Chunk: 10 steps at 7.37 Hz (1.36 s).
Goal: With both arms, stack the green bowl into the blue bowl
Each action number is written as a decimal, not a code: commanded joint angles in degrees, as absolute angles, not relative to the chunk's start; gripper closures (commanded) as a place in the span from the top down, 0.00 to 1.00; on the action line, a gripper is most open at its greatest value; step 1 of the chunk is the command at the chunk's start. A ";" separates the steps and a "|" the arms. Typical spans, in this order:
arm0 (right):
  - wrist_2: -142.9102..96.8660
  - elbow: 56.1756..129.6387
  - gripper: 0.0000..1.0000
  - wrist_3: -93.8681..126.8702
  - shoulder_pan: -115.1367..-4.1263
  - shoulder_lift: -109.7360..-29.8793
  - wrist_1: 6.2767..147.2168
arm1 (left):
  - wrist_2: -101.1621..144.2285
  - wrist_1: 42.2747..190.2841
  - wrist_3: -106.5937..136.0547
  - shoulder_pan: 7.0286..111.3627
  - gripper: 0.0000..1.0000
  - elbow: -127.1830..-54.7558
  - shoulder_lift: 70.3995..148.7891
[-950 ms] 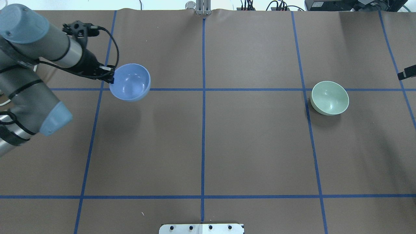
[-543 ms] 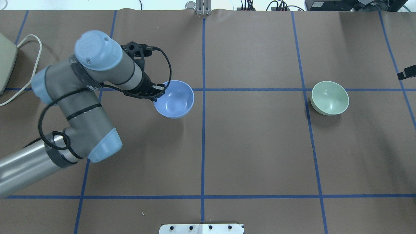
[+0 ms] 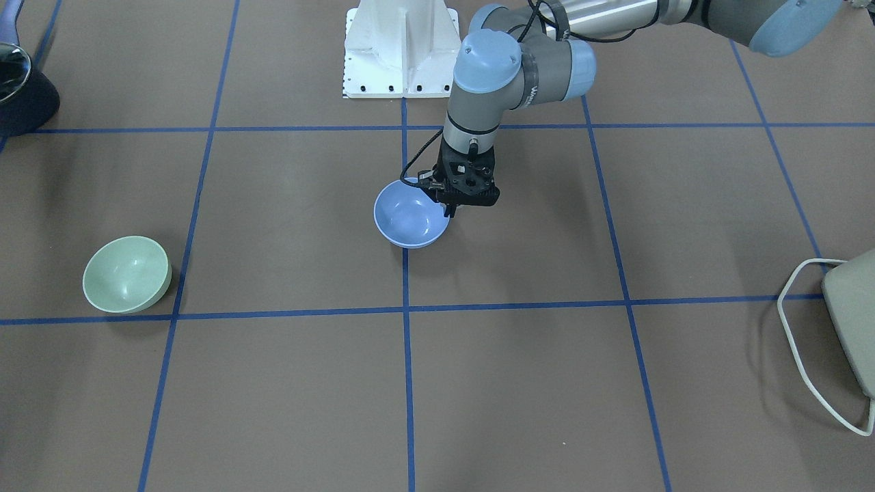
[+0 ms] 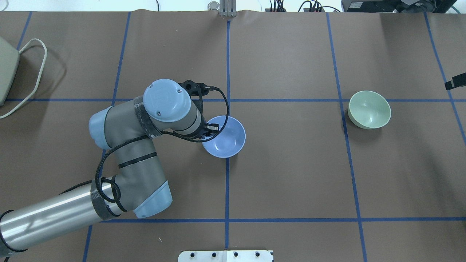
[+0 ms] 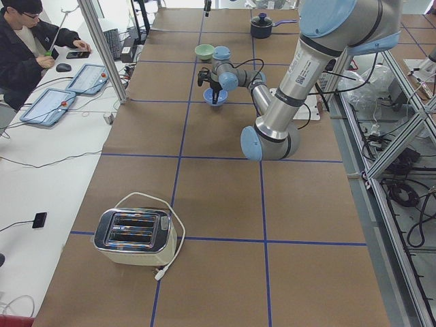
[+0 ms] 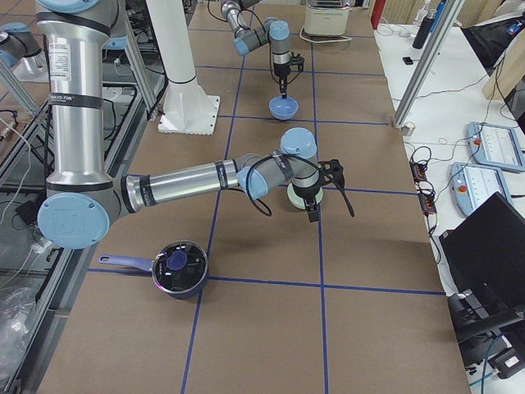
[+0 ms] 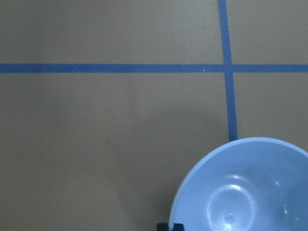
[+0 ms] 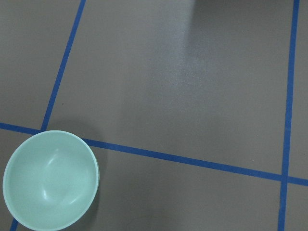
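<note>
The blue bowl [image 4: 226, 138] hangs upright from my left gripper [image 4: 211, 131], which is shut on its left rim, over the table's centre line. It shows in the front view [image 3: 409, 220] and in the left wrist view [image 7: 240, 192]. I cannot tell whether it touches the table. The green bowl [image 4: 369, 110] stands alone on the right [image 3: 126, 273] and shows in the right wrist view [image 8: 50, 180]. My right gripper [image 6: 312, 212] hangs beside the green bowl, and I cannot tell whether it is open or shut.
A toaster [image 3: 851, 321] with a white cord sits at the table's left end. A dark pot [image 6: 179, 267] stands near the right end. The white pedestal [image 3: 401, 48] is at the robot's side. A person [image 5: 27, 41] sits at a side desk.
My left arm has carried the blue bowl rightward and toward the robot, from the table's left part to the centre line. The green bowl and the right arm have not moved.
</note>
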<state>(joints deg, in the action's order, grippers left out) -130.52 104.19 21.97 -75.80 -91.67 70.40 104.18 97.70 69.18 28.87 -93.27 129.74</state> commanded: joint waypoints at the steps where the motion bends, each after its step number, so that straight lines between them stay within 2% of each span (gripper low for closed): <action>1: -130.52 104.15 1.00 21.97 -75.76 -91.67 70.40 | 103.80 97.82 69.26 27.77 0.00 -92.64 130.34; 2: -130.52 104.15 1.00 21.97 -75.67 -91.58 70.40 | 103.80 97.82 69.26 27.77 0.00 -92.11 130.86; 3: -130.43 104.06 1.00 21.97 -75.67 -91.58 70.40 | 103.80 97.82 69.26 27.69 0.07 -92.11 130.78; 4: -130.43 104.06 1.00 21.97 -75.50 -91.58 70.40 | 103.71 97.91 69.08 27.60 0.81 -92.20 130.78; 5: -130.43 104.06 1.00 21.97 -75.32 -91.58 70.40 | 102.58 97.82 69.08 27.60 0.98 -92.46 130.69; 6: -130.43 104.06 1.00 21.97 -75.32 -91.58 70.40 | 102.05 97.47 68.65 28.03 0.98 -95.51 130.52; 8: -130.69 104.15 1.00 21.97 -75.15 -91.67 70.40 | 106.84 87.77 59.49 35.56 0.98 -103.13 128.43; 9: -130.78 104.24 1.00 21.97 -74.62 -91.76 70.40 | 109.31 83.45 51.58 40.03 0.98 -109.45 123.97; 10: -130.78 104.50 1.00 22.84 -73.58 -91.84 70.40 | 113.77 82.63 44.46 45.65 0.98 -111.34 121.05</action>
<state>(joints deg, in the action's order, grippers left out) -130.72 104.26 22.18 -74.56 -91.74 70.40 109.18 85.51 53.37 39.35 -107.15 124.92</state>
